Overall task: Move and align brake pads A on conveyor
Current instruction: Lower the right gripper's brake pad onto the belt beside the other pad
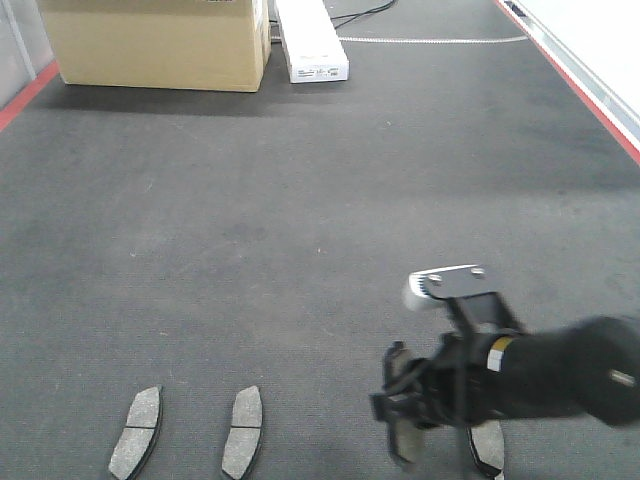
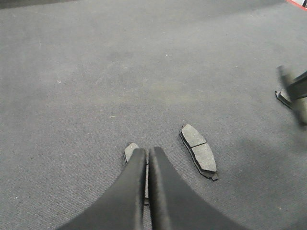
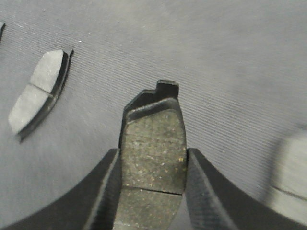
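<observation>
1. From the front camera, my right gripper (image 1: pixel 405 405) sits low at the near right of the conveyor (image 1: pixel 300 220), its dark arm reaching in from the right edge.
2. Right wrist view: the jaws are clamped on a brake pad (image 3: pixel 153 153), one finger (image 3: pixel 103 191) against each long side, with the pad's grey friction face towards the lens and its dark backing tab pointing away.
3. That held pad is lifted off the belt.
4. Two more pads lie flat at the near left, side by side but apart: the left pad (image 1: pixel 136 432) and the middle pad (image 1: pixel 241 432), both roughly lengthwise up the belt.
5. A fourth pad (image 1: pixel 488 445) peeks out just beside the right gripper, partly hidden by the arm.
6. Left wrist view: my left gripper (image 2: pixel 147 158) has its fingers pressed together, holding nothing, hovering over the near end of one pad (image 2: pixel 130 152).
7. Far end of the belt: a cardboard box (image 1: pixel 155 42) and a white carton (image 1: pixel 312 40).
</observation>
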